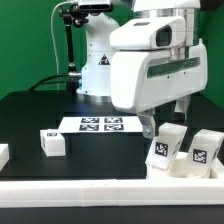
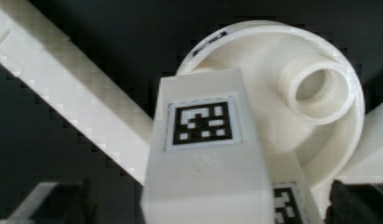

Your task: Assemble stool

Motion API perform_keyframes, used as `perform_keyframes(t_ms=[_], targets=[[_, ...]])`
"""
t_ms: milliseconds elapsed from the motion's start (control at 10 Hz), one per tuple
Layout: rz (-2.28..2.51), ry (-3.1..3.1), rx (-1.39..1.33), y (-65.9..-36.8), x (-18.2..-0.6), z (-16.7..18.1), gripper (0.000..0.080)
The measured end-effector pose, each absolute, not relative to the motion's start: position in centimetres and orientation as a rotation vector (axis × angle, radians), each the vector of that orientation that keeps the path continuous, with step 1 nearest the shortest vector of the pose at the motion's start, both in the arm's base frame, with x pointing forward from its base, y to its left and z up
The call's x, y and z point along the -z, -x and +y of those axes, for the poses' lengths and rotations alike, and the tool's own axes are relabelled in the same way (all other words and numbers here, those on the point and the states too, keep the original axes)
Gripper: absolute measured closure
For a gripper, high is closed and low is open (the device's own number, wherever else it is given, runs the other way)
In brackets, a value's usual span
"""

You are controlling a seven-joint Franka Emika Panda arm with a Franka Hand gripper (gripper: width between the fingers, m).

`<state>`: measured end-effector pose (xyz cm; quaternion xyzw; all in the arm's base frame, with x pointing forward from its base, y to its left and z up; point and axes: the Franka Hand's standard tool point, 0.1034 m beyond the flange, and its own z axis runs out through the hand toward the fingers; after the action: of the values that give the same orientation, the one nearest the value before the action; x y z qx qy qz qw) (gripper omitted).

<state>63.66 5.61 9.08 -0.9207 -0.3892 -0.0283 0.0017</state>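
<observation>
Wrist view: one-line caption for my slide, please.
Close-up of a tagged stool leg overlapping the round seat disc, with a long white rail running alongside.

Black table [image 1: 30,115], green wall [image 1: 25,40] behind, white rail [image 1: 90,195] in front.

A: How many stool parts do we count?
B: We count three legs [image 1: 52,143]: one at eight o'clock from the marker board [image 1: 100,124], two at four o'clock. One round seat [image 2: 259,60], one marker board.
</observation>
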Motion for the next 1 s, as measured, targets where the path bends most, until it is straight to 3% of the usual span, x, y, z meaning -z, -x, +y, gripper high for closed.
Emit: perform_keyframes(t_ms=[500, 600, 1000], targets=[[-1.171, 2.908, 0.079, -63.53, -8.75, 5.36, 0.0163], [-1.164, 2.911, 0.079, -63.53, -8.75, 5.32, 0.0458], [-0.693, 3.031, 0.082, -63.55, -8.74, 5.04, 0.0458]])
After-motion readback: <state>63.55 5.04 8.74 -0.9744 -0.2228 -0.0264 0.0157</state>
